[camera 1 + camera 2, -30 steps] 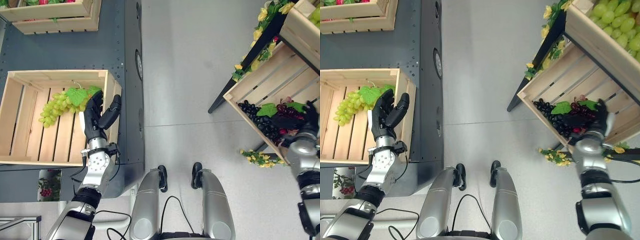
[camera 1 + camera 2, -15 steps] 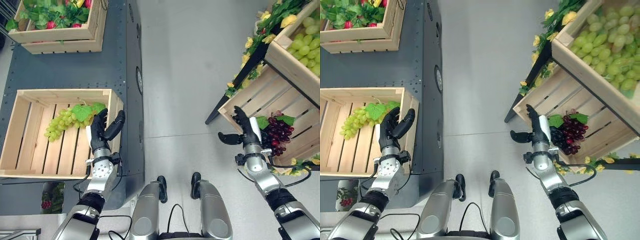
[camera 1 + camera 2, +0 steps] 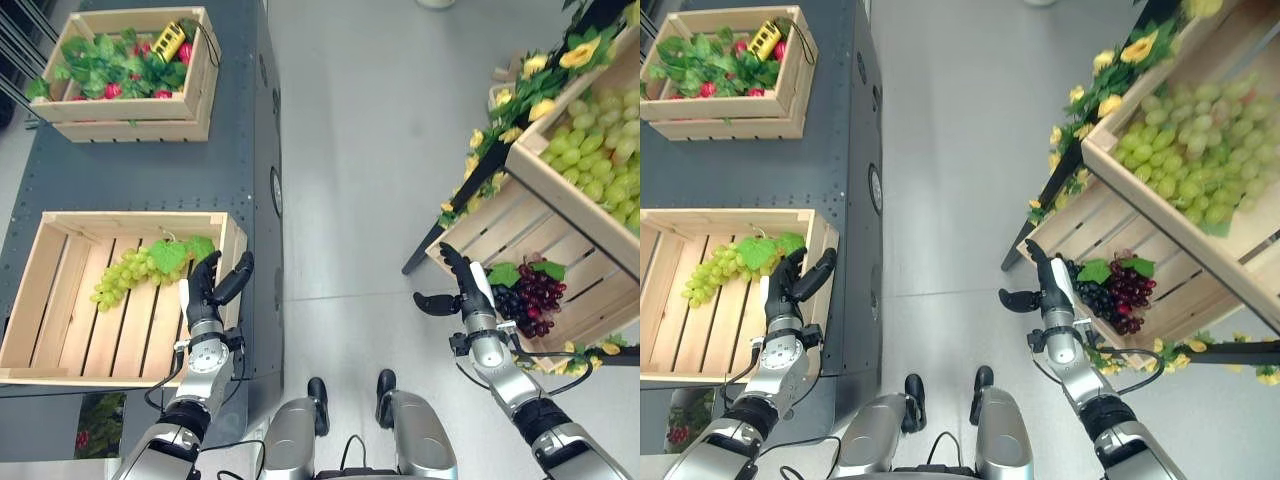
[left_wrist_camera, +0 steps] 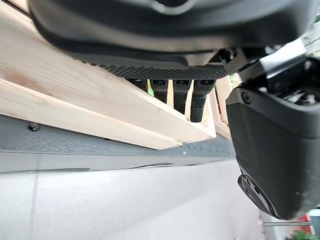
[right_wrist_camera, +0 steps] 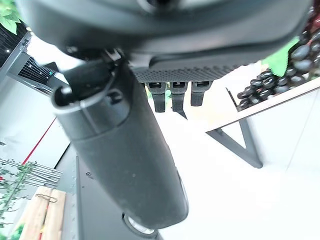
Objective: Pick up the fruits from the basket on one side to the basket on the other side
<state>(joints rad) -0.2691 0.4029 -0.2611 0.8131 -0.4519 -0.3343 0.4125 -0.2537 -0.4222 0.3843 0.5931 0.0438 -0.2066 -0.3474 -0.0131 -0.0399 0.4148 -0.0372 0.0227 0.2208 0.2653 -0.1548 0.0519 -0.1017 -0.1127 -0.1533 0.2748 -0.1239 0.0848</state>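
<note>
Right hand (image 3: 468,295) open and empty at nine o'clock of the dark grapes (image 3: 530,297) in the right crate (image 3: 470,222), left hand (image 3: 208,290) open too (green grapes (image 3: 125,275) already in the left crate (image 3: 60,290)); likely light, floppy, best pinched at the stem.

A pale grey floor (image 3: 360,150) is lying between a dark grey metal table (image 3: 130,170) and a black-legged stand (image 3: 455,215) trimmed with yellow flowers (image 3: 545,85).
</note>
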